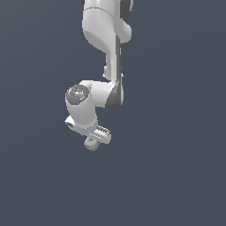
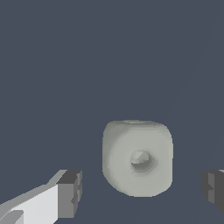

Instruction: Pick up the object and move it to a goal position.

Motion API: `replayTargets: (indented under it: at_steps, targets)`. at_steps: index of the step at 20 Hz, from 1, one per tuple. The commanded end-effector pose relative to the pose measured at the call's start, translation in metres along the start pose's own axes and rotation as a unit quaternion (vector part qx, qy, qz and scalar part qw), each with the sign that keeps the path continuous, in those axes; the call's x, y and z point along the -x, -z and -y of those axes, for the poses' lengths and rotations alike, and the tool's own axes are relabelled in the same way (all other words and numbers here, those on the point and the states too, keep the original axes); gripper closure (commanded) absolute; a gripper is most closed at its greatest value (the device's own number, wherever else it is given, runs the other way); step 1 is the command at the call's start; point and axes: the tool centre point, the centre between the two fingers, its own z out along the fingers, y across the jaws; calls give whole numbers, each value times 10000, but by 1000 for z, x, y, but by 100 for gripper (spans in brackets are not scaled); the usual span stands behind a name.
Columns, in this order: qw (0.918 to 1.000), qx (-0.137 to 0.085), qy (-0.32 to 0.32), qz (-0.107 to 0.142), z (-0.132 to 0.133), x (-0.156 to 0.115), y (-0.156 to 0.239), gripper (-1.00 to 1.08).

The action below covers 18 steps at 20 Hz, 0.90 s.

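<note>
— Arm (image 1: 103,53) first: white, coming down from the top of the exterior view, bent at the wrist, with a round grey cap (image 1: 77,94) facing us on the joint.

— And the gripper (image 1: 94,140)?

— Low, at the end of the arm, pointing down at the dark slate floor (image 1: 176,176). From the wrist view its jaws stand apart: one finger (image 2: 70,193) with a dark pad to one side of the block, the other finger (image 2: 213,189) just showing at the picture's edge on the far side.

— So it's spread wide, not clamped on anything?

— Yes, spread. There's a clear strip of floor between each pad and the block, so neither pad touches it.

— Where's the block (image 2: 138,157)?

— Between the two fingers, about midway, though I can't judge that finely. It's pale grey-green, rounded at the corners, with a round dimple in the face turned to the wrist camera.

— And from outside?

— In the exterior view the block (image 1: 91,143) peeks out just beneath the hand, toward the exterior view's left of the fingers' bar. Whether it sits on the floor or hangs a little above it, I can't tell; the floor is one flat colour with no shadow to read.
</note>
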Motion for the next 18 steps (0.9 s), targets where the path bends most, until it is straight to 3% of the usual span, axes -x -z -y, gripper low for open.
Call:
replayTargets:
  at_steps: [1, 18]
  targets:
    - [10000, 4, -44, -1, -2, -1, -2, -92]
    - [10000, 4, -45, -1, -2, -1, -52, -92]
